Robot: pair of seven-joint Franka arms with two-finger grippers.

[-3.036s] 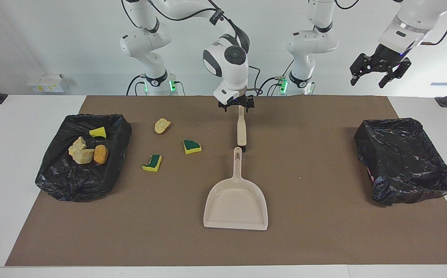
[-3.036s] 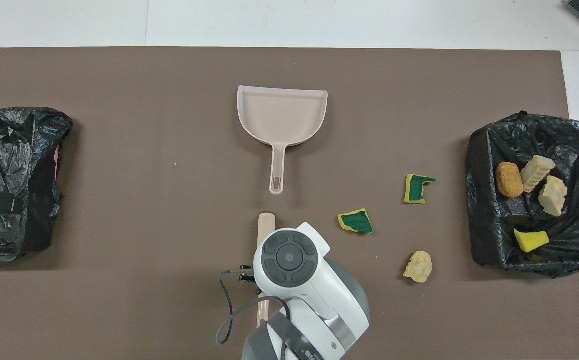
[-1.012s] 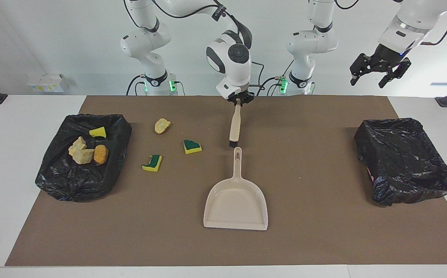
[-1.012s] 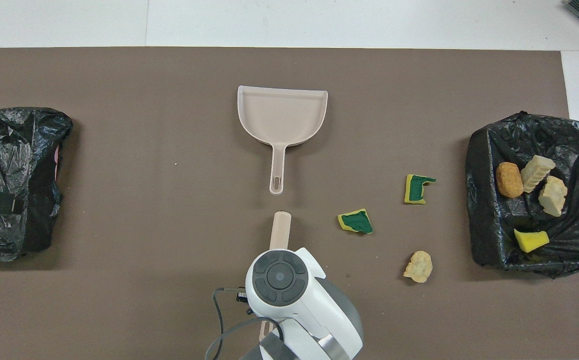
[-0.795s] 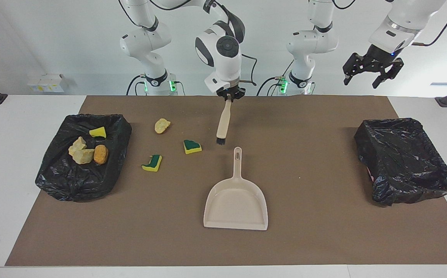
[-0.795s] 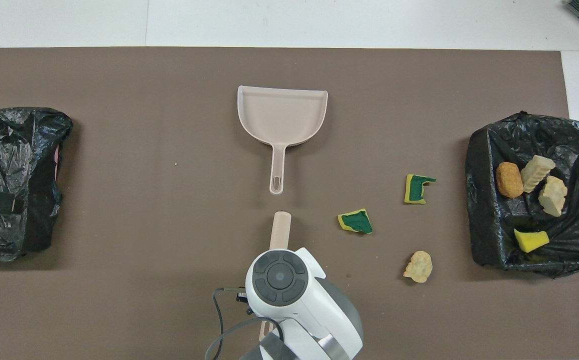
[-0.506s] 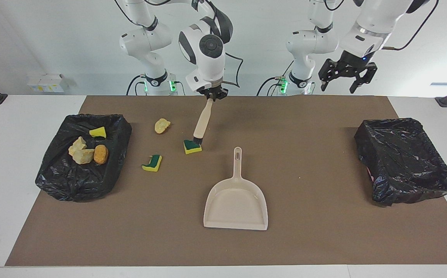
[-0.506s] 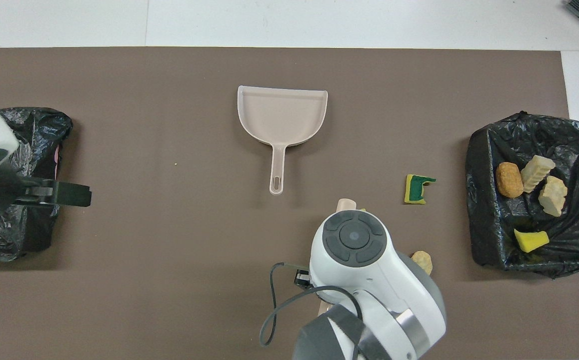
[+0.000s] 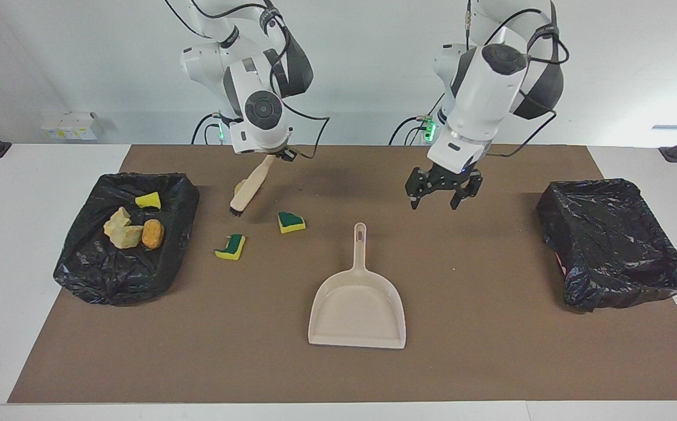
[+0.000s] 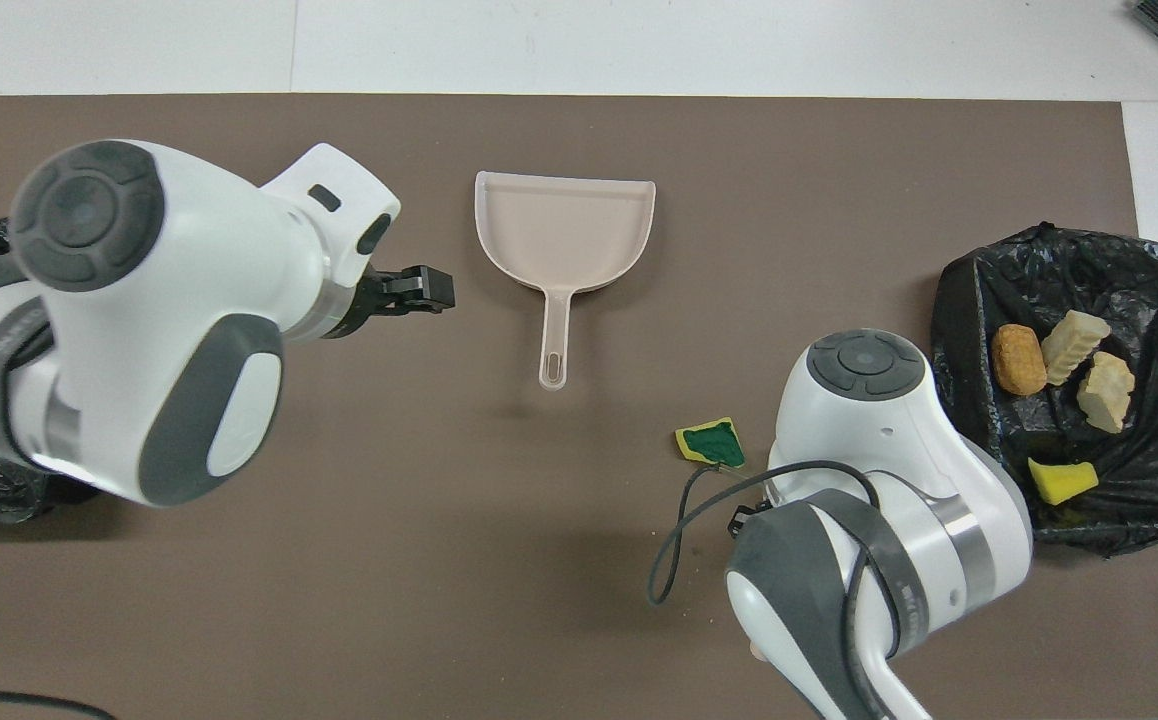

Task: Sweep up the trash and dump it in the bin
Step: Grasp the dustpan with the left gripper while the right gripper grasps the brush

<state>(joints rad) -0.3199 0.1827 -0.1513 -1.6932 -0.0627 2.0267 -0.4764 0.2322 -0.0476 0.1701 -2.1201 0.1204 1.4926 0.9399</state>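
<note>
Four sponge chunks (image 9: 131,225) lie in the bin (image 9: 99,280), three (image 9: 290,222) beside it, dustpan (image 9: 357,310) mid-table.

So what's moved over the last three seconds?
The right hand took the brush off the table and swung it toward the right arm's end, over the tan chunk. The left hand came down beside the dustpan handle, open. The dustpan, the bins and the green-faced chunks stayed put.
</note>
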